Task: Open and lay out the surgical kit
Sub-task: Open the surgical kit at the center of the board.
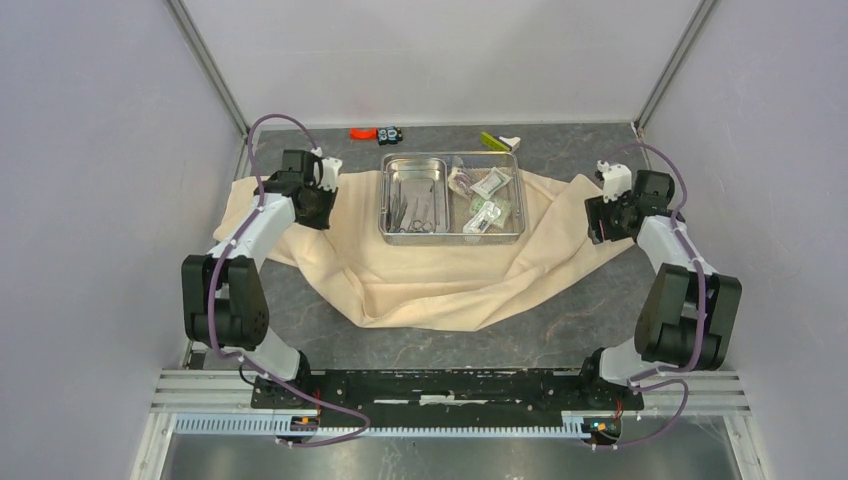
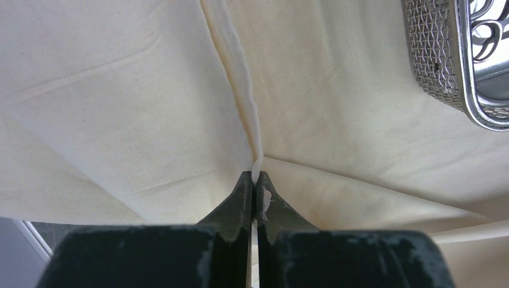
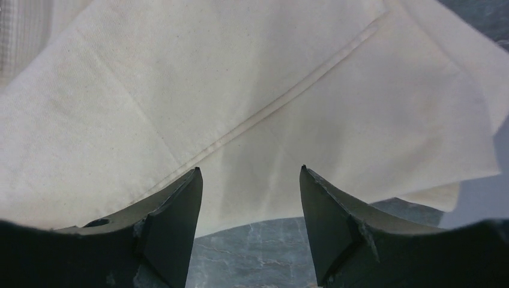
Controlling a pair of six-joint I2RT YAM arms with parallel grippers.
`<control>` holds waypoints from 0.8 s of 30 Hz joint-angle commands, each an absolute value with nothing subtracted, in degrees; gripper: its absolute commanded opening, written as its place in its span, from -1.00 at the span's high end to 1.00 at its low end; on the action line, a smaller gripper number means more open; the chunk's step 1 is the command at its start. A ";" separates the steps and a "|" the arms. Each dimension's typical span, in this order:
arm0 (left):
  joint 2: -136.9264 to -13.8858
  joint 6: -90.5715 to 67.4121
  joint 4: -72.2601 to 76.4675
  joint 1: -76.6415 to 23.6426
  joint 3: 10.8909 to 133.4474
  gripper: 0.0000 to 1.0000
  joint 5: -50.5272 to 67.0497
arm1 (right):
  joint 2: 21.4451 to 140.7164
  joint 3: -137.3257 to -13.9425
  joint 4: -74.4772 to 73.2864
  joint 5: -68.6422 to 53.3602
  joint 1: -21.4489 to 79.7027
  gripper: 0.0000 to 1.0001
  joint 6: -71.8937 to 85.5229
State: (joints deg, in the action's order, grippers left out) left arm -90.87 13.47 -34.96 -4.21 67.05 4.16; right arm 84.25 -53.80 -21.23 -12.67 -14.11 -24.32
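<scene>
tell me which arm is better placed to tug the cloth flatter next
Left, probably: the left fingers are shut on a fold of the cloth wrap, while the right fingers hang open over its right corner.

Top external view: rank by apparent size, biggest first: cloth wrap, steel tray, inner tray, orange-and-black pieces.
1. cloth wrap
2. steel tray
3. inner tray
4. orange-and-black pieces
All sit on the table, so nearness hardly skews this.

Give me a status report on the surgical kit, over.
Left hand shut on a fold of the cloth wrap. Right hand open over the wrap's right edge. Steel tray uncovered, instruments and packets inside. No obstruction seen.
</scene>
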 commanded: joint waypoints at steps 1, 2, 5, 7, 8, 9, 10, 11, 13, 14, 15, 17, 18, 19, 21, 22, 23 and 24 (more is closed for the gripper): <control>-90.74 12.25 -34.45 -4.05 66.80 0.95 7.54 | 87.91 -56.67 -18.69 -21.90 -15.73 -0.33 -15.91; -90.92 12.16 -34.45 -4.05 66.87 0.95 7.92 | 88.81 -56.81 -18.48 -22.64 -15.76 -0.32 -15.14; -91.01 11.99 -34.45 -4.09 66.80 0.95 8.53 | 91.18 -56.80 -17.71 -24.70 -16.04 -0.31 -12.98; -91.08 12.01 -34.45 -4.05 66.88 0.95 8.53 | 92.58 -56.99 -17.11 -24.98 -16.28 -0.30 -12.07; -90.96 12.12 -34.45 -4.05 66.84 0.95 8.48 | 93.20 -57.12 -16.69 -25.07 -16.32 -0.29 -11.63; -90.88 12.13 -34.41 -4.04 66.79 0.95 8.44 | 93.67 -57.06 -16.26 -25.22 -16.50 -0.29 -11.31; -90.67 12.17 -34.45 -4.04 66.80 0.95 8.44 | 94.19 -57.22 -16.00 -25.27 -16.64 -0.28 -10.96; -90.47 12.13 -34.43 -4.04 66.80 0.95 8.37 | 94.67 -57.30 -15.74 -25.35 -16.77 -0.28 -10.67; -90.17 12.13 -34.44 -4.07 66.71 0.95 8.29 | 95.74 -57.50 -15.23 -26.47 -17.08 -0.26 -10.04; -90.09 12.08 -34.45 -4.10 66.65 0.95 8.26 | 96.20 -57.59 -15.06 -26.90 -17.15 -0.26 -9.77; -90.03 12.17 -34.45 -4.07 66.62 0.95 8.17 | 96.69 -57.66 -14.74 -27.30 -17.31 -0.24 -9.25; -89.92 12.17 -34.45 -4.05 66.62 0.95 8.01 | 97.56 -57.51 -13.52 -29.19 -17.67 -0.19 -8.03; -89.87 12.28 -34.45 -4.05 66.62 0.95 7.90 | 97.83 -57.53 -12.96 -30.12 -17.75 -0.16 -7.48; -89.84 12.28 -34.47 -4.05 66.62 0.95 7.76 | 98.35 -57.61 -12.50 -30.90 -17.84 -0.12 -6.94; -89.82 12.36 -34.44 -4.08 66.62 0.95 7.56 | 99.01 -57.67 -11.44 -31.82 -17.94 -0.02 -5.96; -89.82 12.46 -34.45 -4.04 66.62 0.95 7.40 | 99.25 -57.73 -10.95 -32.21 -18.00 0.03 -5.42; -89.85 12.47 -34.43 -4.04 66.62 0.95 7.31 | 99.39 -57.77 -10.37 -32.64 -18.15 0.08 -4.92; -89.77 12.40 -34.45 -4.05 66.62 0.95 7.12 | 99.56 -57.68 -9.82 -33.05 -18.33 0.14 -4.31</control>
State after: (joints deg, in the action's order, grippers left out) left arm -91.24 13.45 -35.00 -4.21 66.74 6.61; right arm 98.70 -55.51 -14.11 -28.95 -17.82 -7.73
